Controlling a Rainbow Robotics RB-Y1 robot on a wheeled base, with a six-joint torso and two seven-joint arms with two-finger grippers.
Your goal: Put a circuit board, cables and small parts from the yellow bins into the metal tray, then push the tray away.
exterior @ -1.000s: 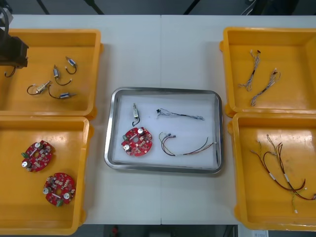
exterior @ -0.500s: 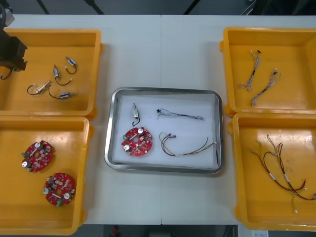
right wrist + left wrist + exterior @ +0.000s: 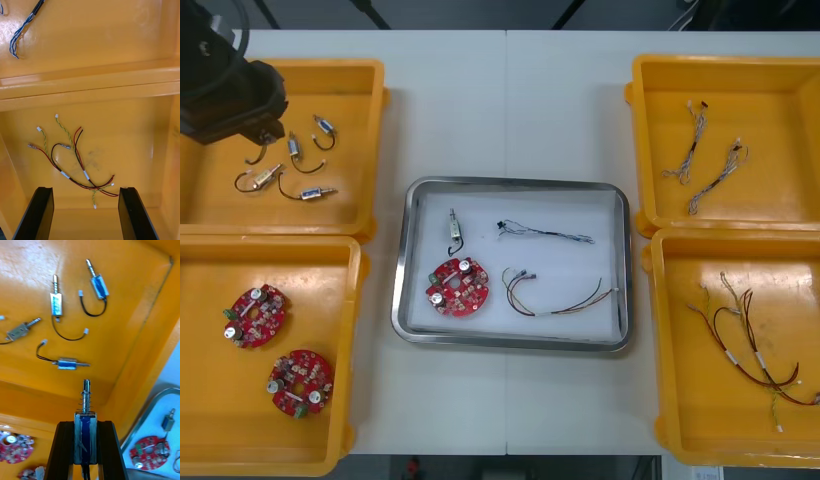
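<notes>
Holding a small metal part (image 3: pixel 86 433) clamped between its fingers, my left gripper (image 3: pixel 85 423) hangs over the far left yellow bin (image 3: pixel 127 296). I see my right gripper (image 3: pixel 85 189) spread apart above red and yellow cables (image 3: pixel 85 174).

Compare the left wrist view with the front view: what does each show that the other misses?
Left wrist view: the left hand shut on a small part over the far left bin; in the front view the arm hides that grip. Front view: the right bins' cables and two cables in the tray. Both: four loose parts in that bin, the tray's board and part, spare boards. The right hand hangs open over the near right bin.
</notes>
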